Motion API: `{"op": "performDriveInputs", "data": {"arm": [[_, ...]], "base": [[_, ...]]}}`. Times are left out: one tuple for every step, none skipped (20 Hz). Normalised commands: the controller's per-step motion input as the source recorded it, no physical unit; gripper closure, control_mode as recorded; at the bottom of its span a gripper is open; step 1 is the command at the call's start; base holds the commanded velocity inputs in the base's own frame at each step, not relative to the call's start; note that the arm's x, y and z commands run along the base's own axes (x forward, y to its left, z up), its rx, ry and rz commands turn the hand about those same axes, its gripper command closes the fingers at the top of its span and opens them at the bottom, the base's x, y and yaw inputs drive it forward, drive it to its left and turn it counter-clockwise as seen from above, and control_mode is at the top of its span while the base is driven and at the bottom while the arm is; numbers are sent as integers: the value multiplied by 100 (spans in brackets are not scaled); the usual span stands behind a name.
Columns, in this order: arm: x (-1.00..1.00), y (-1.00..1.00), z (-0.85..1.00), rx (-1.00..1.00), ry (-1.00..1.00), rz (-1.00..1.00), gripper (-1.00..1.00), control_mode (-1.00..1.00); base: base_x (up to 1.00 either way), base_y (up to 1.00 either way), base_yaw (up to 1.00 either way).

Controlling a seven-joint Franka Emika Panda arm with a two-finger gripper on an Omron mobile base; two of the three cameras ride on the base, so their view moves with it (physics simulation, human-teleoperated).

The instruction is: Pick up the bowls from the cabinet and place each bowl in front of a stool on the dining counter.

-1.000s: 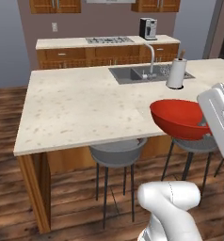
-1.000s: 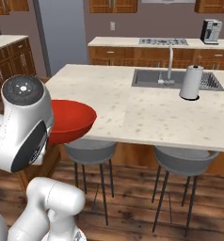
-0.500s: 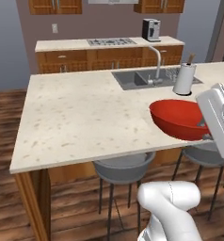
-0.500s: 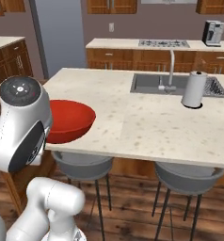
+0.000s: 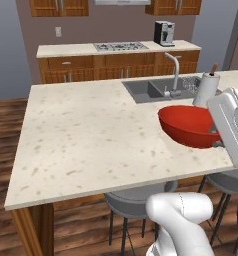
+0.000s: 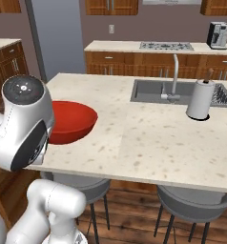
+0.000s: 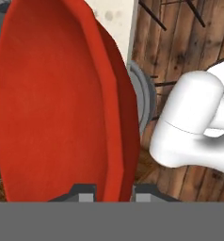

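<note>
- Left base view: the red bowl (image 5: 188,126) is held up over the near edge of the table (image 5: 91,140), toward its right side, a bit in front of the grey sink (image 5: 158,89). The white arm (image 5: 231,125) covers the bowl's right rim, but the end effector's grey fingertips show there. A white paper towel roll (image 5: 207,89) stands on the table just right of the sink, and a grey stool (image 5: 136,200) sits tucked under the near edge, a little left of the bowl.
- Right base view: same bowl (image 6: 70,121), now seen at the table's (image 6: 153,138) near left corner, with its left side tucked behind the arm's big round joint (image 6: 27,121). Can't tell from here if its bottom touches the top or hangs just above it. One stool (image 6: 84,183) is right below it and a second stool (image 6: 196,202) is further along the near edge. The faucet (image 6: 174,78) and towel roll (image 6: 200,99) are well apart from the bowl, toward the far right.
- Hand view: the end effector (image 7: 115,192) is pinching the bowl's (image 7: 57,103) rim, one dark fingertip on the inside and one on the outside. Past the rim there's a sliver of table edge (image 7: 115,16), a grey stool seat (image 7: 144,101) and the wood floor (image 7: 189,42).
</note>
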Motion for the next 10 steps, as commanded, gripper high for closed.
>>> {"op": "performDriveInputs", "data": {"arm": [[100,4,-19,0,2,0,100,-100],[100,0,-21,1,2,0,100,-100],[100,0,-29,1,1,2,100,-100],[100,1,-34,1,1,4,100,-100],[100,4,-41,0,2,5,100,-100],[100,4,-44,0,2,5,100,-100],[100,7,-50,0,2,5,100,-100],[100,6,-56,0,2,5,100,-100],[100,5,-61,0,2,6,100,-100],[100,9,-66,0,3,6,100,-100]], "base": [[0,0,0],[0,0,0],[0,0,0],[0,0,0],[0,0,0],[0,0,0],[0,0,0],[0,0,0],[0,0,0],[0,0,0]]}}
